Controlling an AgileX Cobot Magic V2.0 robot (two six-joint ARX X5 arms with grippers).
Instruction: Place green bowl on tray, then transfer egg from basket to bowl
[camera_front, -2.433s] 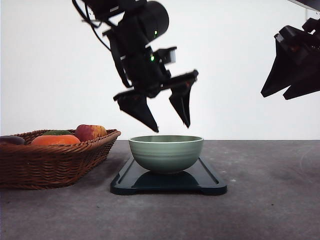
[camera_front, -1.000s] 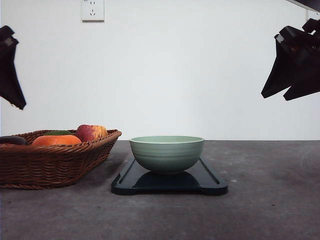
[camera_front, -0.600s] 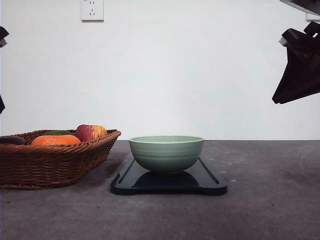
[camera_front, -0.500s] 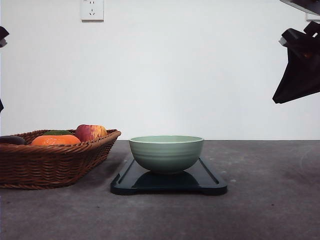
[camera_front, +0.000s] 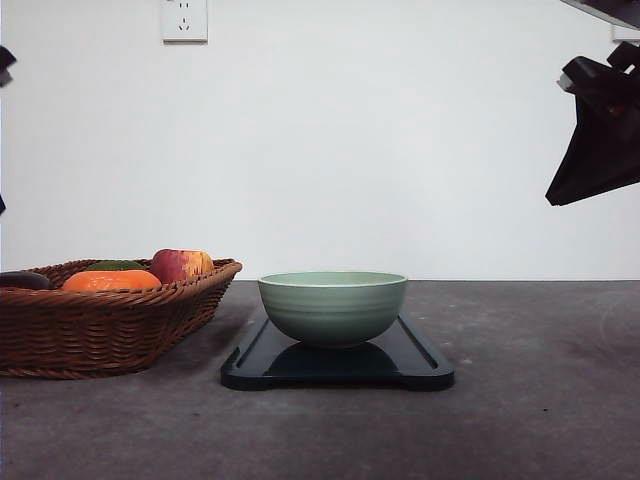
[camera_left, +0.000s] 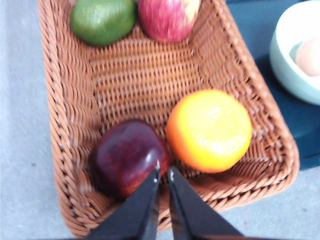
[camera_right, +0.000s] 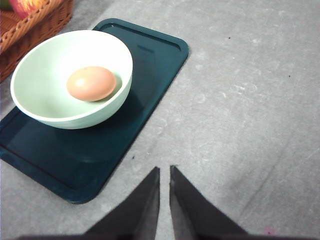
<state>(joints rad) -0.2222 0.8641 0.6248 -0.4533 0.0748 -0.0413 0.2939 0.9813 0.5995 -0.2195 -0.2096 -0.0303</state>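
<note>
A plain white wall (camera_front: 330, 150) with a power socket (camera_front: 185, 19) rises behind the grey tabletop (camera_front: 520, 420).

The front camera is sitting low, almost level with the surface (camera_front: 520, 420), looking forward at a white wall, so the basket (camera_front: 110, 325), tray (camera_front: 420, 370) and green bowl (camera_front: 333, 308) are appearing side-on. The left wrist camera is looking steeply down, close over the basket (camera_left: 75, 125), catching the bowl's (camera_left: 287, 65) edge. The right wrist camera is looking down from farther off at the bowl (camera_right: 45, 100) on the tray (camera_right: 150, 65), with a basket (camera_right: 40, 25) corner shared.
</note>
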